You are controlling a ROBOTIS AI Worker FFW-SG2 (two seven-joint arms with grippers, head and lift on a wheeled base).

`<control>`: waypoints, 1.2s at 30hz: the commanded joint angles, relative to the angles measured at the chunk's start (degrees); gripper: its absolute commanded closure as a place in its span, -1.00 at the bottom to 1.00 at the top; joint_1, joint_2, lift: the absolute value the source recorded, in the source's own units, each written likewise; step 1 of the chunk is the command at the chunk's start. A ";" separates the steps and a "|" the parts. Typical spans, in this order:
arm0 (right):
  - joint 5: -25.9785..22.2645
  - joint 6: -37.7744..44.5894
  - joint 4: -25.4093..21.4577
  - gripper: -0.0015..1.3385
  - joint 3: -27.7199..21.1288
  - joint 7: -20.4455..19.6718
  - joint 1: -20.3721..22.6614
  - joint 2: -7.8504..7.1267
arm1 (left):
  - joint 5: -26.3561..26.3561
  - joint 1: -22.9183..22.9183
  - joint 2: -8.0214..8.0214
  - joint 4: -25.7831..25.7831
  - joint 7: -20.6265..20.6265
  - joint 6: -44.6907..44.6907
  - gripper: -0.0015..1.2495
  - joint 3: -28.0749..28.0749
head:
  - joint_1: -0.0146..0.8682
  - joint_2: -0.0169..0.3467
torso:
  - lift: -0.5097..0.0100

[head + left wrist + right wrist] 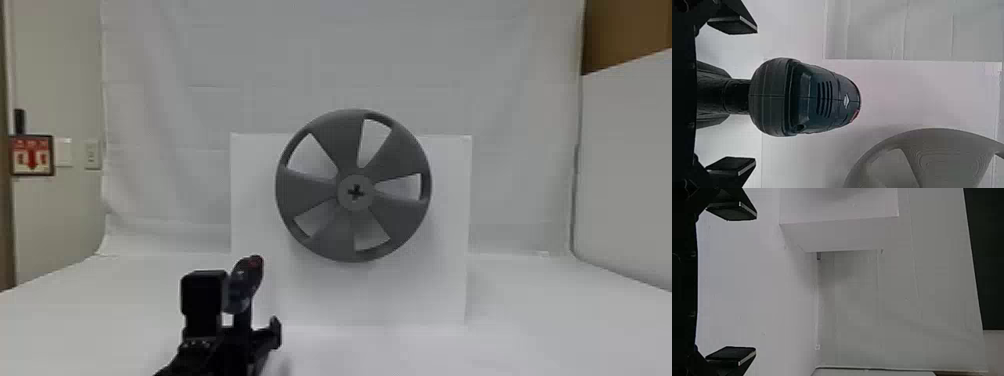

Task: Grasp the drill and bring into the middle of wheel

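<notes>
The left black, flat-fingered gripper (755, 95) is spread wide, a finger either side of the dark teal-and-black drill (807, 98), apparently touching neither side. The right gripper (756, 283) is spread, empty. The drill has just been let go; the left gripper has still to back away.

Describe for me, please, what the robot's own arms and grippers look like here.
Both the left gripper and the right gripper are black, each with a dark, broad body and two angular, wedge-like fingers that carry a thin, pale edge near the tip. In the head view, what shows of the left arm is black too, with a few small pale marks.
</notes>
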 commanded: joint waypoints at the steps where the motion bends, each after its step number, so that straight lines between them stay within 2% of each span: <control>1: 0.09 0.00 0.00 -0.86 0.00 0.00 0.00 0.12 | -1.51 0.47 0.00 0.02 -3.79 -1.12 -1.00 2.14 | -0.85 -0.74 | -0.59; 4: 0.09 -0.08 0.00 -0.86 -0.09 0.00 0.09 0.21 | -2.39 0.64 -0.17 0.02 -9.76 -1.48 -1.00 4.60 | -0.85 -0.74 | -0.59; 11: 0.09 -0.08 0.00 -0.86 -0.18 0.00 0.18 0.38 | -5.38 0.56 -0.17 2.13 -29.01 -1.48 -1.00 10.84 | -0.85 -0.74 | -0.59; 18: -0.09 -0.08 0.00 -0.86 -0.80 0.00 0.35 0.65 | -7.75 0.82 -0.17 3.71 -43.34 -1.39 -1.00 16.73 | -0.85 -0.74 | -0.59; 23: -0.26 -0.08 0.00 -0.86 -0.97 0.00 0.44 0.65 | -11.27 0.29 0.00 5.29 -54.15 -1.39 -1.00 21.21 | -0.85 -0.74 | -0.59; 26: -0.44 -0.08 0.00 -0.86 -1.23 0.00 0.53 0.65 | -13.03 0.29 0.53 5.47 -57.66 -0.86 -1.00 23.59 | -0.85 -0.74 | -0.59; 29: -0.61 -0.17 0.00 -0.86 -1.67 0.00 0.70 0.65 | -13.20 0.29 1.32 5.47 -58.63 -0.51 -1.00 25.96 | -0.85 -0.74 | -0.59; 33: -0.88 -0.61 0.00 -0.86 -2.47 0.00 0.79 0.73 | -13.20 0.38 1.67 5.12 -58.28 -0.51 -1.00 29.30 | -0.85 -0.74 | -0.59; 36: -0.88 -0.70 0.00 -0.86 -2.73 0.00 0.79 1.09 | -13.64 0.73 1.67 3.09 -55.20 -0.51 -1.00 30.97 | -0.85 -0.74 | -0.59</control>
